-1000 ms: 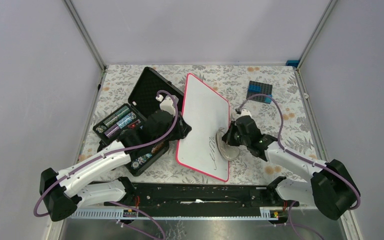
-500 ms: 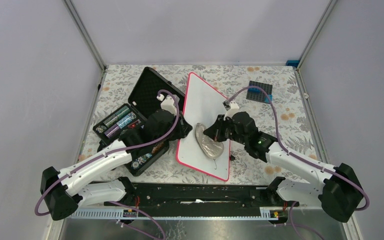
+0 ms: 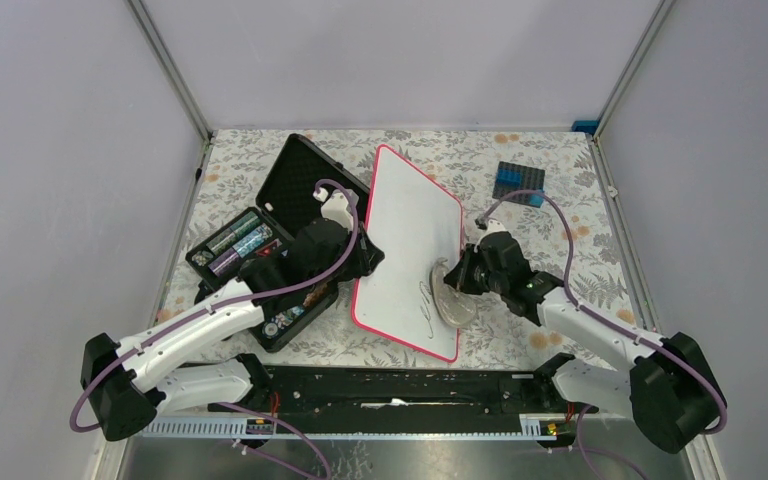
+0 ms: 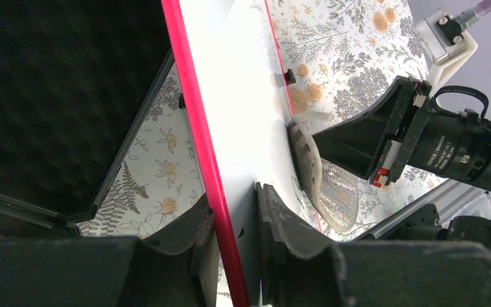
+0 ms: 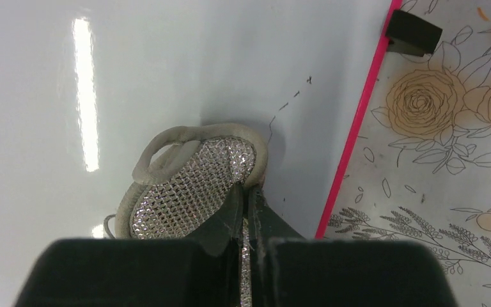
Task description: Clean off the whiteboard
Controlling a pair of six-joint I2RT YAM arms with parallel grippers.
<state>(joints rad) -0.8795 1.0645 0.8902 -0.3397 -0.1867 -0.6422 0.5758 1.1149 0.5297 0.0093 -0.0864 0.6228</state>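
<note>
The whiteboard [image 3: 408, 225], white with a red-pink rim, lies tilted in the middle of the table, with black scribbles near its front end [image 3: 430, 312]. My left gripper [image 3: 362, 262] is shut on the board's left rim, one finger on each side of the rim [image 4: 214, 204]. My right gripper [image 3: 457, 282] is shut on a grey, sparkly mesh wiping pad [image 3: 452, 300] pressed against the board near its right edge. In the right wrist view the pad [image 5: 188, 185] sits on the white surface, with faint marks [image 5: 294, 96] beside it.
An open black foam-lined case [image 3: 260, 240] with batteries and small items lies left of the board. A dark studded plate with blue blocks on it sits at the back right. A flowered cloth [image 3: 560, 270] covers the table. Grey walls stand on three sides.
My right gripper swept the pad left across the board's front part, then back right and toward the front. The board tilted and settled back. The left arm kept its hold.
</note>
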